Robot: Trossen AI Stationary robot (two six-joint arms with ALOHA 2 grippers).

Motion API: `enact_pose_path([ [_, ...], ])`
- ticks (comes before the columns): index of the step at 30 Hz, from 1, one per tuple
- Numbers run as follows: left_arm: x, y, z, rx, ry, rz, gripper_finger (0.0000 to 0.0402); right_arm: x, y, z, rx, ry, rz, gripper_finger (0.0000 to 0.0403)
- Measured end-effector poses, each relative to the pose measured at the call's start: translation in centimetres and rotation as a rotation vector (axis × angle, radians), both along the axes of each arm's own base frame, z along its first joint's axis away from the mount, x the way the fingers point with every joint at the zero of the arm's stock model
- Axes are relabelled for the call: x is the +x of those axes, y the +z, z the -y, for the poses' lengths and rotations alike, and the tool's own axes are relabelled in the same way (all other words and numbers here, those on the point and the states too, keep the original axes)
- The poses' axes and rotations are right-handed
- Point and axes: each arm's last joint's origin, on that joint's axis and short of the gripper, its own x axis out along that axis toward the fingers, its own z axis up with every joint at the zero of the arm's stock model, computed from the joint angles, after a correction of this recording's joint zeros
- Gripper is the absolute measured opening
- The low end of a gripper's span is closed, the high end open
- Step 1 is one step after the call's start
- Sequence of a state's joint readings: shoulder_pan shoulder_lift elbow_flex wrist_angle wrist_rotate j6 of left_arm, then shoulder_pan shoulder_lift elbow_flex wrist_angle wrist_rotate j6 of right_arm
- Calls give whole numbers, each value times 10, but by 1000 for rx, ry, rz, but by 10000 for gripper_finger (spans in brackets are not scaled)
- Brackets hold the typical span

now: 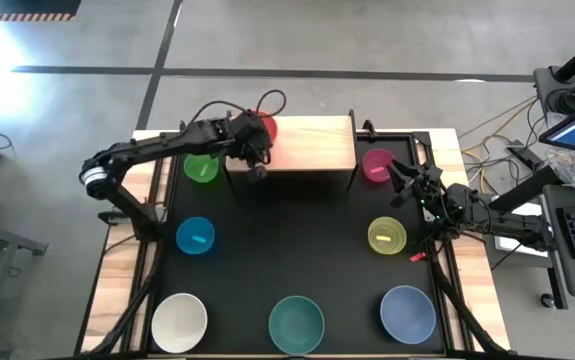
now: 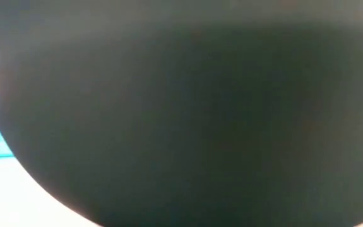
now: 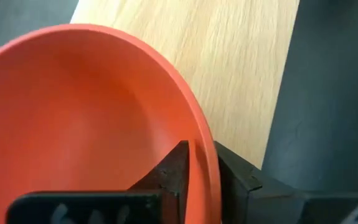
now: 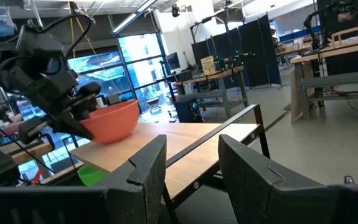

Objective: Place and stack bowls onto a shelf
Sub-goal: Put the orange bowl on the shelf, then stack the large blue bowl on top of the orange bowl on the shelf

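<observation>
My left gripper (image 1: 259,138) is shut on the red bowl (image 1: 267,127) at the left end of the light-wood shelf (image 1: 312,143). The right wrist view shows the bowl (image 4: 113,119) upright, at or just above the board (image 4: 185,140); I cannot tell whether it touches. My right gripper (image 1: 404,180) is open and empty between the pink bowl (image 1: 378,165) and the yellow bowl (image 1: 387,236). The green bowl (image 1: 202,167), the small blue bowl (image 1: 195,236), the cream white bowl (image 1: 180,322), the teal bowl (image 1: 297,323) and the slate blue bowl (image 1: 408,313) stand on the black tabletop. My left gripper holds the red bowl by its rim (image 3: 198,134), on the side toward the table's near edge. One finger (image 3: 174,169) is inside the bowl and the other finger (image 3: 241,180) is outside its wall. The bowl sits mouth up over the shelf's left end.
A dark round thing close to the camera fills the low view (image 2: 187,113). The shelf stands at the table's far edge on thin black legs (image 4: 263,134). Bare black tabletop (image 1: 292,235) lies between the two columns of bowls. Desks and screens stand beyond the table's right side.
</observation>
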State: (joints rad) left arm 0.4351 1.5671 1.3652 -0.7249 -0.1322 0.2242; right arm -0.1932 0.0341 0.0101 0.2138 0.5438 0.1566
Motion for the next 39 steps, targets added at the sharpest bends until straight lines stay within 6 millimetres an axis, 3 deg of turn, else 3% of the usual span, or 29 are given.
enact_pose_path([
  [13,5,35,5,-40,39,125,128,0,0,0,0,0,0,137],
  [21,14,50,24,-18,-41,153,142,0,0,0,0,0,0,137],
  [31,30,50,78,-69,-165,183,125,0,0,0,0,0,1,137],
  [39,41,38,142,-105,-285,154,123,0,0,0,0,0,0,137],
])
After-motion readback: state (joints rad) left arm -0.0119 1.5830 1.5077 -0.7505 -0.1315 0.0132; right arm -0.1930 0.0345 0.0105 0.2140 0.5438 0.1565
